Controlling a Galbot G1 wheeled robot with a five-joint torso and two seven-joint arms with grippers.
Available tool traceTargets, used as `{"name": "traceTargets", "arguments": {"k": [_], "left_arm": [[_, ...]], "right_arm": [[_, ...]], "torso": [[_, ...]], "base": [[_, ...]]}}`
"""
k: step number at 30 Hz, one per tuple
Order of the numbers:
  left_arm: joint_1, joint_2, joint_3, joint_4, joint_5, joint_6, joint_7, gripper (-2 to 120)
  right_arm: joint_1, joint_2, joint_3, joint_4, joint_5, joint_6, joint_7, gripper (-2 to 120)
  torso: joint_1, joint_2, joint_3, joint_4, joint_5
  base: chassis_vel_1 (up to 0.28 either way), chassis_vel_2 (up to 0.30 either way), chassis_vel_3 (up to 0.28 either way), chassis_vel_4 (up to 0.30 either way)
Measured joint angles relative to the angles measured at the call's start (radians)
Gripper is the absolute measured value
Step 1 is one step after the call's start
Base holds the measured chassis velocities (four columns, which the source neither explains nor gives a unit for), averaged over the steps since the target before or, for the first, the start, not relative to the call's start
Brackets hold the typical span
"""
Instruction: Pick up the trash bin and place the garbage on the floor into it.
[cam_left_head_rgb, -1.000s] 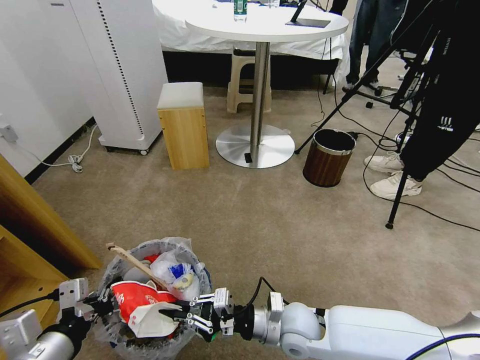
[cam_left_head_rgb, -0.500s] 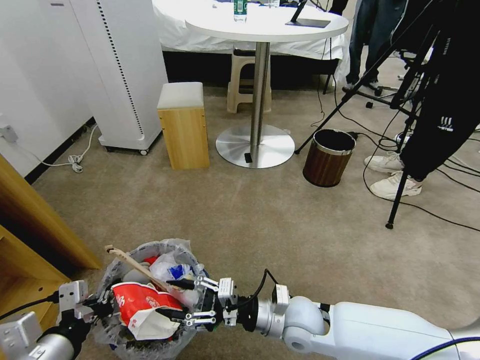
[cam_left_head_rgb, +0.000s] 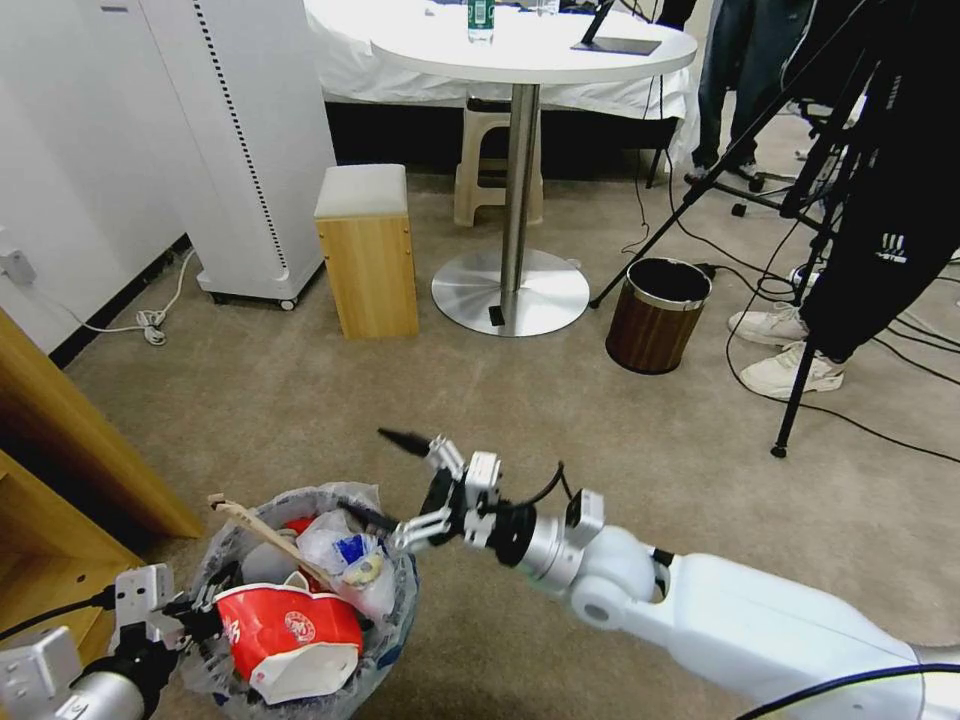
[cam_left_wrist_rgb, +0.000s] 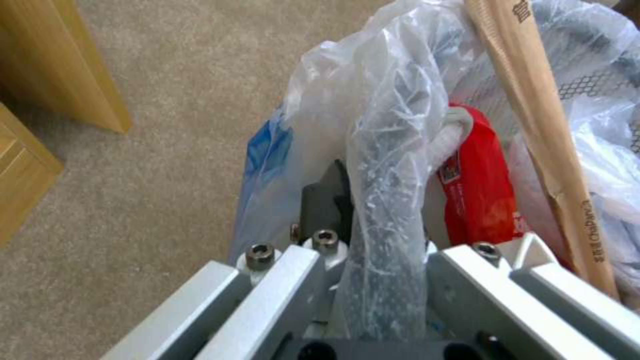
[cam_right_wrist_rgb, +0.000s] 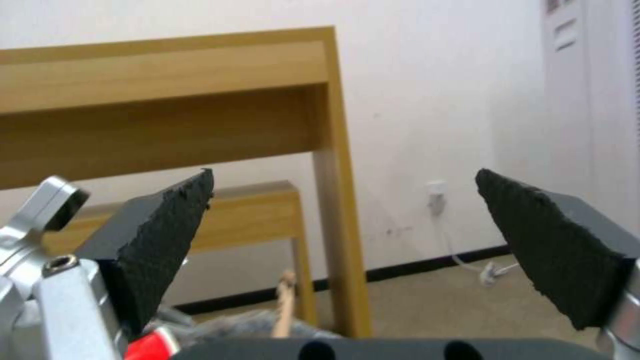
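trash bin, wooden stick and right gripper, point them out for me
trash bin (cam_left_head_rgb: 222, 548), head view, on its bag-lined rim.
wooden stick (cam_left_head_rgb: 262, 526), head view, on the shaft poking out of the bin.
right gripper (cam_left_head_rgb: 393, 478), head view, midway between its open fingertips.

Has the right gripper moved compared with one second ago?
Yes. The right gripper has risen out of the trash bin and now hangs open above its rim, farther toward the round table's base.

Garbage fills the trash bin on the floor.
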Motion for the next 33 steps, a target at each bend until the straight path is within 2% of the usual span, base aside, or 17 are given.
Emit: {"name": "traceTargets", "arguments": {"k": [6,12,14,22,24,33], "left_arm": [[0.011,0.053,-0.008,0.03,-0.005,0.007,-0.005,1],[0.002,0.102,-0.02,0.074,-0.048,0.012,-0.024,1],[-0.015,0.136,-0.019,0.119,-0.093,0.017,-0.043,1],[-0.041,0.182,0.004,0.206,-0.153,0.023,-0.069,1],[-0.057,0.204,0.022,0.254,-0.193,0.025,-0.085,1],[-0.098,0.236,0.041,0.343,-0.229,0.024,-0.098,1]], "right_arm": [[-0.039,-0.018,0.092,0.0,0.005,0.009,-0.001,100],[-0.056,-0.048,0.133,0.0,0.002,0.016,-0.008,100],[-0.066,-0.071,0.161,0.004,0.003,0.019,-0.01,100],[-0.102,-0.105,0.201,0.01,-0.004,0.03,-0.008,100],[-0.124,-0.121,0.221,0.012,-0.011,0.039,-0.001,100],[-0.149,-0.129,0.253,0.012,-0.017,0.041,0.011,100]], "torso": [[0.0,0.0,0.0,0.0,0.0],[0.0,0.0,0.0,0.0,0.0],[0.0,0.0,0.0,-0.0001,-0.0001],[0.0,0.0,0.0,0.0,-0.0001],[0.0,0.0,0.0,0.0,0.0],[0.0,0.0,0.0,0.0004,0.001]], "base": [[0.0,0.0,0.0,0.0],[0.0,0.0,0.0,0.0],[0.0,0.0,0.0,0.0],[0.0,0.0,0.0,0.0],[0.0,0.0,0.0,0.0],[0.0,0.0,0.0,0.0]]}}
